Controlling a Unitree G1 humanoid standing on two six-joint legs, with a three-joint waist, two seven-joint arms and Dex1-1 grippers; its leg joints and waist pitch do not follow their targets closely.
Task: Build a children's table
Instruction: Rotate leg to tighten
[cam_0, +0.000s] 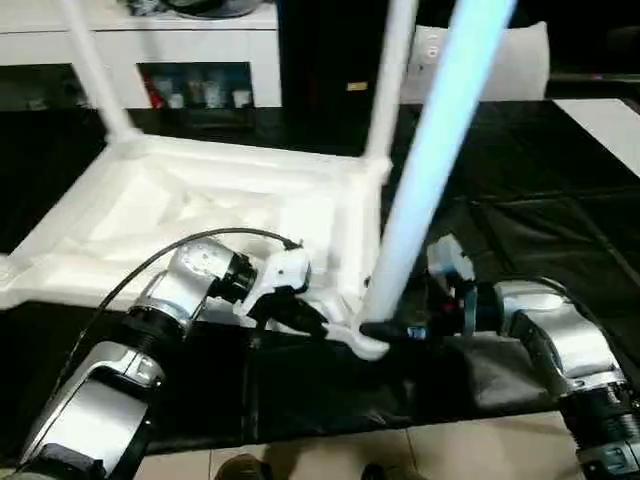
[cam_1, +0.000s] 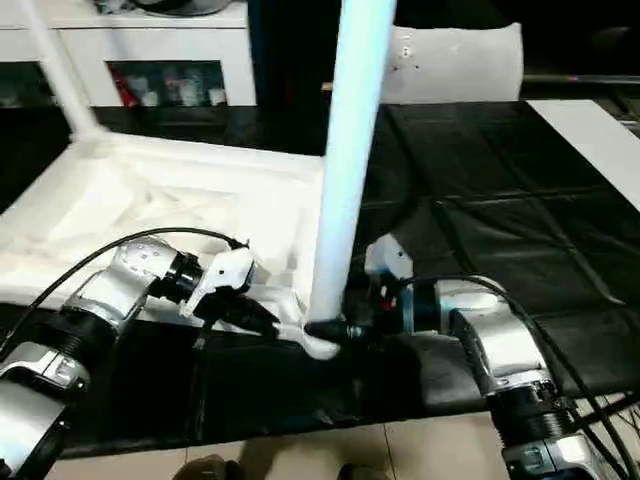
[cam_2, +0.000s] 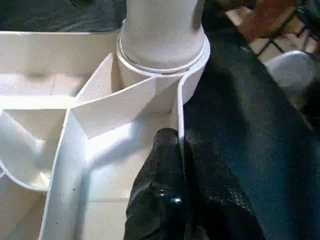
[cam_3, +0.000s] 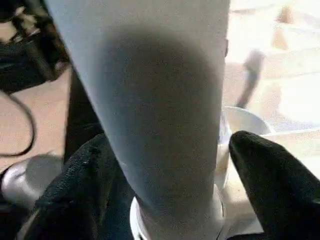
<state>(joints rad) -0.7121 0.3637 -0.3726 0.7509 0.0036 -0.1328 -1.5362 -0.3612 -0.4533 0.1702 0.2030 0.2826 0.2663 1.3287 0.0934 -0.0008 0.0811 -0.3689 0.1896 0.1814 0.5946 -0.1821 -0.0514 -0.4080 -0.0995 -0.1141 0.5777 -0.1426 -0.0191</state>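
Left eye view: left hand (cam_0: 318, 322) lower centre, clamped shut on the tabletop (cam_0: 200, 215) rim right by the near corner socket (cam_0: 366, 345). Right hand (cam_0: 392, 330) comes in from the right at the base of the near leg (cam_0: 430, 160), fingers spread either side of it. Leg long axis runs up and slightly right out of the socket to the top edge. Two more legs stand at the far corners, upper left (cam_0: 95, 70) and upper centre (cam_0: 390, 90). Tabletop lies underside up on the black surface (cam_0: 520, 230), left half of frame.

Right eye view: same layout, near leg close to vertical in the centre.

Left wrist view: black fingers (cam_2: 167, 165) pinch the thin rim wall; socket and leg base directly ahead, upper centre.

Right wrist view: leg stands between the two fingers (cam_3: 270, 170), a gap showing at the right one, so not gripped. Right hand is nearer the leg; seating it probably means a push down along that axis.
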